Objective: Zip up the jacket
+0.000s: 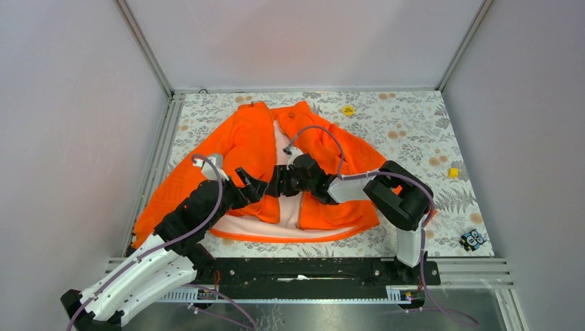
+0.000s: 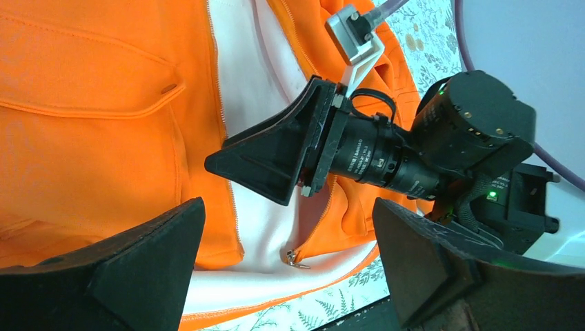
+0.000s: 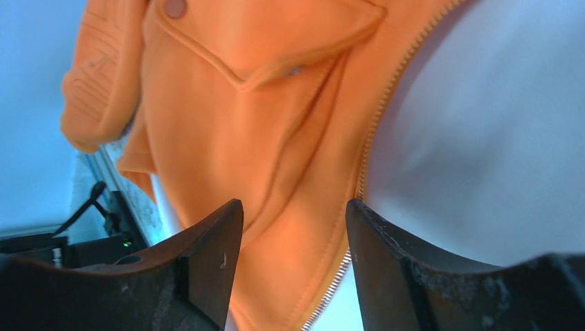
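The orange jacket lies spread on the table, front open, with white lining showing down the middle. My left gripper is open and empty over the left front panel. In the left wrist view its open jaws frame the metal zipper slider at the bottom of the right panel's edge. My right gripper points left, facing the left one, and it also shows in the left wrist view. In its own view it is open over the orange panel edge and zipper teeth, below a flapped pocket.
A yellow disc lies at the back of the leaf-patterned table. A yellow cube and a small black-and-blue object lie at the right. Grey walls close in three sides. A metal rail runs along the near edge.
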